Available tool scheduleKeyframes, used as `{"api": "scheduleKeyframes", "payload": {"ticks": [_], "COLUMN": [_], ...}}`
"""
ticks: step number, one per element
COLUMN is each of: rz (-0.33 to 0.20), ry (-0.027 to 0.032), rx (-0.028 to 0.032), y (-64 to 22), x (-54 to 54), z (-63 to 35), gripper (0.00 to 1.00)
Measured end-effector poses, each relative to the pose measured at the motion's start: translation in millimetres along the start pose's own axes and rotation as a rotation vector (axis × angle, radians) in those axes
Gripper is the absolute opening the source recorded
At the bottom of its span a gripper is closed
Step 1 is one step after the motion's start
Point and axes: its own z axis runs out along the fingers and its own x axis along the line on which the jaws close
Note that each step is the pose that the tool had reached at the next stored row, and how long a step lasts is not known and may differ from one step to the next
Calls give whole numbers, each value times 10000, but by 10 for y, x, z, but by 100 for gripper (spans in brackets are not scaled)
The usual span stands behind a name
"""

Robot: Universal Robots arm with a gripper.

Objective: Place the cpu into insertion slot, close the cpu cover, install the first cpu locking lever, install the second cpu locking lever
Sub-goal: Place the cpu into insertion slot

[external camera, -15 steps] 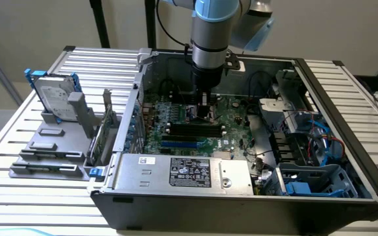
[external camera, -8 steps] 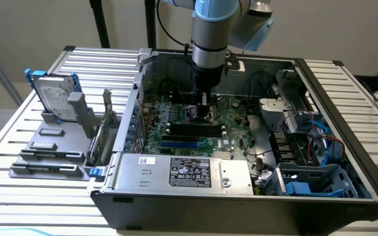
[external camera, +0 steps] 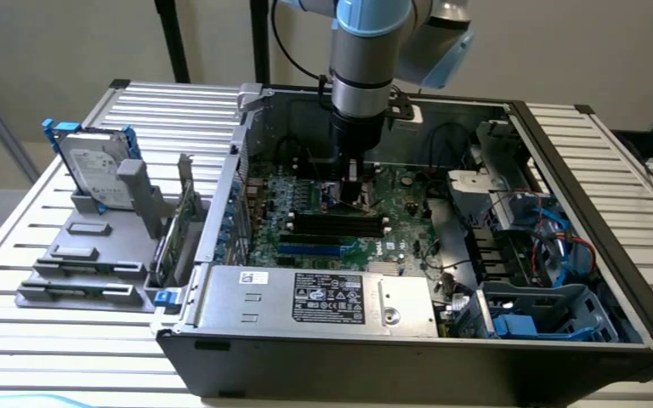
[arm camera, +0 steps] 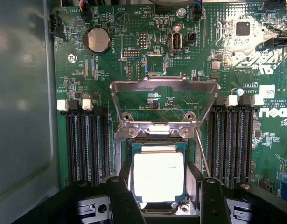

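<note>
Reaching straight down into the open computer case on the end of the arm, with the gripper low over the green motherboard. Clamped on the cpu, one black finger pressed against each of two opposite edges. Holding the pale square chip flat, directly between the fingers and right at the insertion slot, inside its dark frame; fully seated or just above the contacts, cannot tell. Just ahead of the fingertips, past the slot's hinge edge, the cpu cover open and tilted back, with bare board seen through its cut-out centre. Close beside one finger, a thin metal locking lever slanting free along the slot's edge, not latched down. Out to either side of the gripper, banks of long black memory slots parallel to the fingers. Farther ahead, beyond the cover, a round coin battery. In the exterior view, nearer the camera than the gripper, a grey labelled power-supply box; well off toward the exterior view's left, outside the case, a hard drive propped on a grey rack.
</note>
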Motion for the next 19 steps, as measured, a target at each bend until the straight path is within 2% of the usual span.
{"api": "scheduleKeyframes", "payload": {"ticks": [11,19], "rz": [37,39], "ry": [-70,-80], "rx": [-2,-3], "y": [0,0], "x": [11,18], "z": [25,31], "gripper": [55,55]}}
